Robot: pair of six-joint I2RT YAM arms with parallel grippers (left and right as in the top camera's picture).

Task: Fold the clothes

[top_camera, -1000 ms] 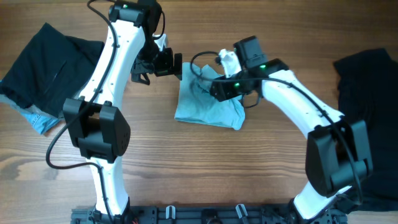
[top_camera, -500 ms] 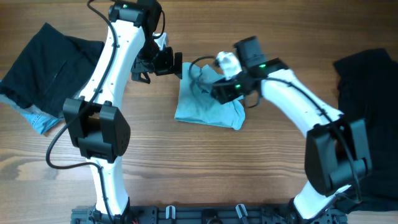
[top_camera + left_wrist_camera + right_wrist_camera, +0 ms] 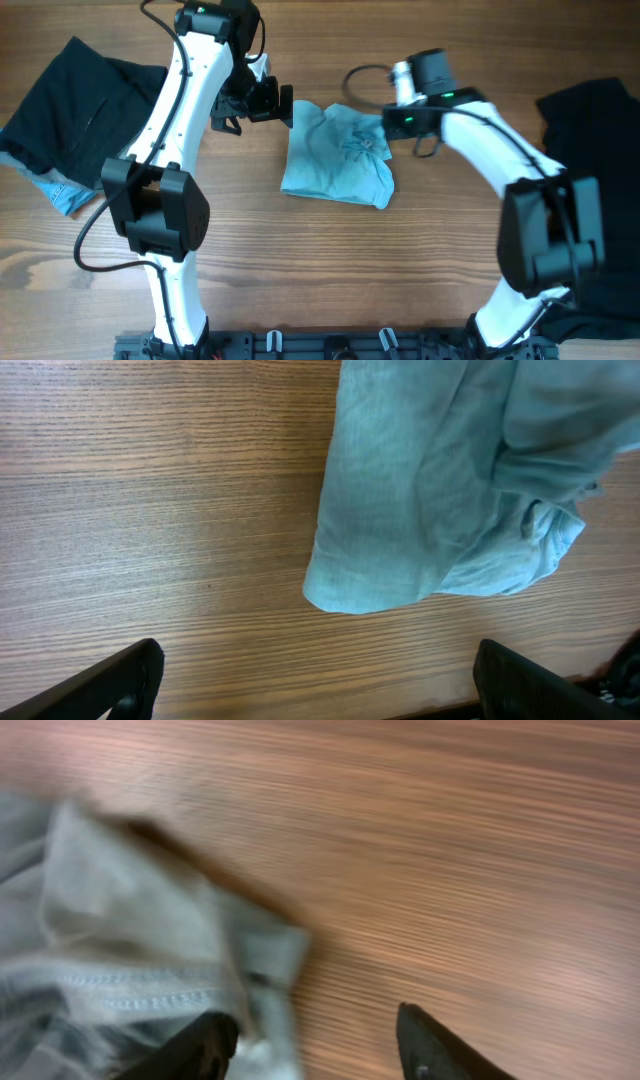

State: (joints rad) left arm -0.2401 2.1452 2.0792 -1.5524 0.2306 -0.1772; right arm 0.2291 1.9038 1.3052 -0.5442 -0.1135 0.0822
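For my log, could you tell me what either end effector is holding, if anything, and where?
Nothing is held. The left end effector and the right end effector are both open, beside the light-blue T-shirt.

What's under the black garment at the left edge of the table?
A strip of blue fabric pokes out below the black garment, lying on the wooden table. How far it runs underneath is covered.
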